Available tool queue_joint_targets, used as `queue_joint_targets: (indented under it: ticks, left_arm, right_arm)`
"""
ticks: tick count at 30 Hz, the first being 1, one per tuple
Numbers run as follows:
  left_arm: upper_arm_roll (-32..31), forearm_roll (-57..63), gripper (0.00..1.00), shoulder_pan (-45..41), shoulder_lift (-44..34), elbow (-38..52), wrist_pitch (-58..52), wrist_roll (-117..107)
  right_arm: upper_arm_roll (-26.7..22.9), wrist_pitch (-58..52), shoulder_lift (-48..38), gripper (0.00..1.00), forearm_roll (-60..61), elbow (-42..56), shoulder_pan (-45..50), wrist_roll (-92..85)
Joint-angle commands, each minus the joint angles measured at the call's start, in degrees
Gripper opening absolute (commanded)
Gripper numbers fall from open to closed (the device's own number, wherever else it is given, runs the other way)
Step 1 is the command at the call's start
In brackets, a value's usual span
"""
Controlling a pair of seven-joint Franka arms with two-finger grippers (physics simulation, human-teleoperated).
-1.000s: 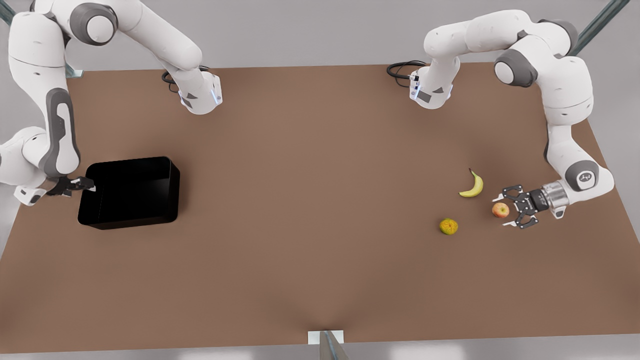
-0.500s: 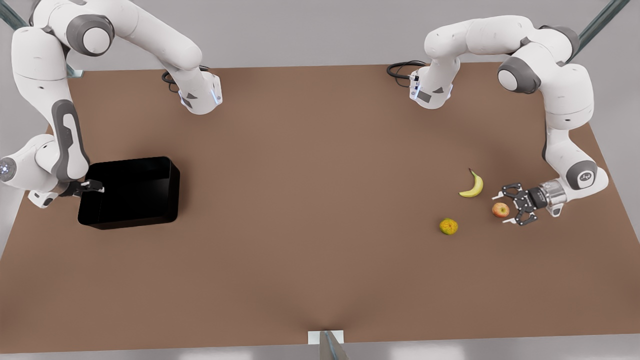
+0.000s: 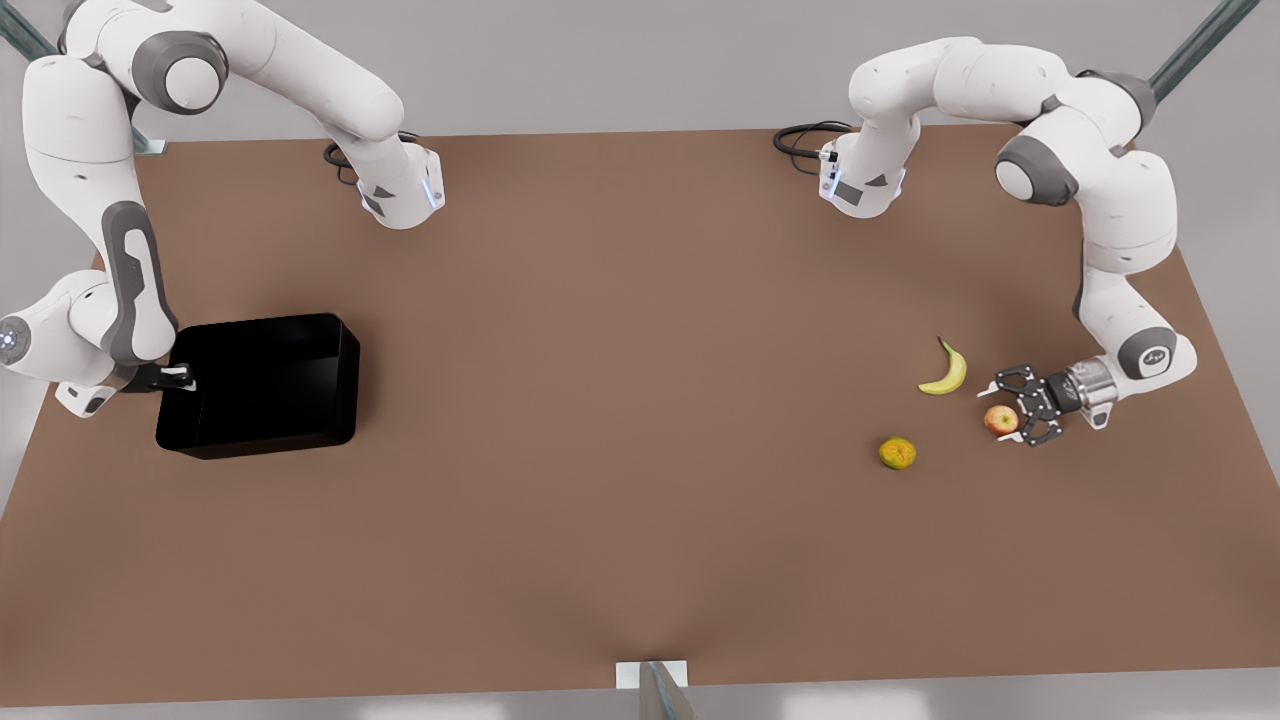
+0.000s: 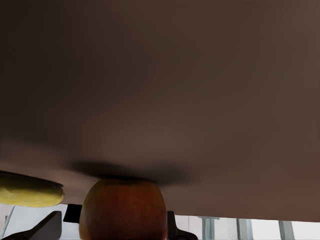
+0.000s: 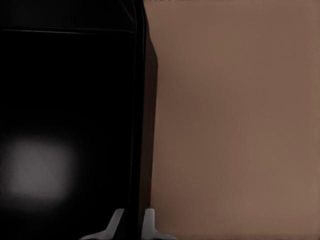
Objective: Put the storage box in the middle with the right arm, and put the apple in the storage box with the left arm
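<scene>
Glossy black with low walls and rounded corners, the rectangular storage box sits on the brown table at the front view's left, well away from the middle. The right gripper reaches in from that side, its white arm folded down from the table's far edge, and its fingertips sit at the box's outer wall. At the front view's right lies the small round apple, red blushing to yellow-orange, smooth-skinned, resting on the table. The left gripper lies low and nearly level, its arm arching over from the far edge, its black fingers spread wide on either side of the apple without closing on it. A curved yellow banana lies just beside the apple, farther from the camera, and a bumpy yellow-green citrus sits near it toward the middle.

From the left wrist view, the apple looms close between the two dark fingers, no clear gap showing on either side; the banana's end lies nearby.

From the right wrist view, the box's thin black wall runs straight between the two pale fingertips, which stand close against it on either side, one inside the box and one over the table.
</scene>
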Motion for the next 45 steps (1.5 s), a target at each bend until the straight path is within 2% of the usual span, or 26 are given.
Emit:
queue_joint_targets:
  ticks: [1,3,5,8,11,13,14,15,16,17,19,22,25,26,29,34,38,39,40,45]
  left_arm:
    - [0.02,-0.42,1.00,0.00,0.01,0.09,0.01,0.00]
    - [0.02,-0.42,1.00,0.00,0.10,0.18,0.53,0.18]
    - [-0.07,-0.42,0.90,0.00,0.37,0.18,0.54,0.18]
    - [-0.16,-0.51,0.84,0.00,0.37,0.18,1.33,0.17]
    - [-0.25,-0.68,0.79,0.00,0.81,0.18,1.33,0.09]
    - [-0.25,-0.68,0.66,0.00,0.81,0.18,1.24,0.09]
    - [-0.33,-0.68,0.47,0.00,0.81,0.10,1.24,0.09]
    - [-0.25,-0.68,0.34,0.00,0.81,0.18,1.15,0.18]
    - [-0.25,-0.68,0.25,0.00,0.81,0.18,1.24,0.53]
    - [-0.25,-0.60,0.21,0.00,0.72,0.18,1.15,0.53]
    - [-0.25,-0.60,0.21,0.00,0.63,0.36,0.62,0.26]
    - [-0.16,-0.51,0.21,0.00,-0.51,0.45,-0.87,-0.70]
    - [0.19,0.19,0.21,0.00,-2.18,1.85,-2.36,-0.88]
    - [0.10,0.54,0.21,-0.18,-4.90,1.94,-2.28,-0.62]
    - [-2.79,7.75,0.21,-1.58,-8.86,4.75,-0.34,0.18]
    - [-7.19,5.82,0.21,-4.66,-11.41,0.54,0.80,-4.48]
    - [-7.10,6.61,0.21,-14.23,-16.60,-2.01,2.73,-12.04]
    - [-7.36,8.63,0.21,-15.38,-17.30,-1.58,2.47,-12.83]
    - [-8.86,9.25,0.21,-16.17,-17.48,-1.40,2.73,-13.97]
    - [-9.03,9.86,0.21,-31.11,-18.18,-0.08,12.22,-28.12]
  right_arm:
    - [0.00,-0.02,-0.01,0.21,0.00,0.00,0.02,0.00]
    - [0.18,-0.81,0.08,0.21,0.27,0.53,0.19,0.00]
    - [0.44,-1.95,-0.27,0.21,0.44,0.62,0.19,0.00]
    - [0.79,-7.84,-1.15,0.21,3.17,3.16,0.89,-0.70]
    - [5.44,-11.44,-3.35,0.21,3.17,4.74,0.90,1.40]
    - [10.81,-15.40,-3.43,0.21,2.99,7.21,2.47,7.81]
    - [11.07,-19.17,-3.87,0.21,3.17,8.79,6.16,12.12]
    - [11.16,-20.67,-3.87,0.21,3.34,10.28,11.52,17.92]
    - [11.95,-20.93,-4.31,0.21,4.92,10.20,16.45,24.69]
    - [13.71,-21.55,-4.49,0.21,6.86,10.28,18.91,30.13]
    - [20.13,-21.11,-4.14,0.21,6.95,11.77,23.74,47.01]
    - [20.13,-19.97,-1.24,0.21,8.09,15.90,34.46,58.00]
    - [20.13,-19.71,4.03,0.21,11.87,23.11,41.23,61.26]
    - [20.13,-19.53,6.14,0.21,12.04,25.05,42.90,62.22]
    - [20.13,-18.56,12.12,0.21,11.96,31.64,48.88,65.56]
    - [20.13,-17.42,14.14,0.21,11.69,31.64,49.24,65.39]
    - [20.13,-15.75,15.81,0.21,11.96,33.22,51.08,65.56]
    - [20.13,-15.84,16.17,0.71,11.87,34.10,51.26,65.56]
    - [20.13,-15.75,16.08,1.00,11.87,34.28,51.26,65.56]
    - [20.13,-16.81,15.46,1.00,11.96,37.00,51.08,65.39]
